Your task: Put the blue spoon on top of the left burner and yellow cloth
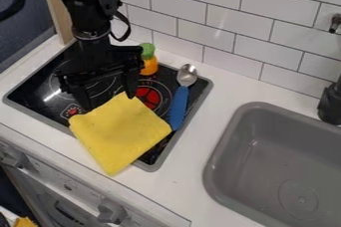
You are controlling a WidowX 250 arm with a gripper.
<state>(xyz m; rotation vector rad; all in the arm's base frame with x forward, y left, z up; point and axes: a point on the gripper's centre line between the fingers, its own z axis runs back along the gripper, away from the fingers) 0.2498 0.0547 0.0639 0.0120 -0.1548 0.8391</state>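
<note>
The black gripper (106,94) hangs over the left part of the stove, its two fingers spread wide at the upper left edge of the yellow cloth (120,132). That cloth lies flat and tilted over the stove's front, one corner hanging past the frame onto the counter. Right of the cloth is the blue spoon (178,106), its silver bowl toward the wall and its blue handle toward the front, along the stove's right side. The left burner (100,89) is partly hidden beneath the gripper.
An orange bottle with a green cap (148,65) stands at the stove's back, close to the gripper's right side. A red-marked burner (150,96) shows between cloth and spoon. The grey sink (216,159) is at the right, with a dark faucet (329,104) behind. A tiled wall borders the counter.
</note>
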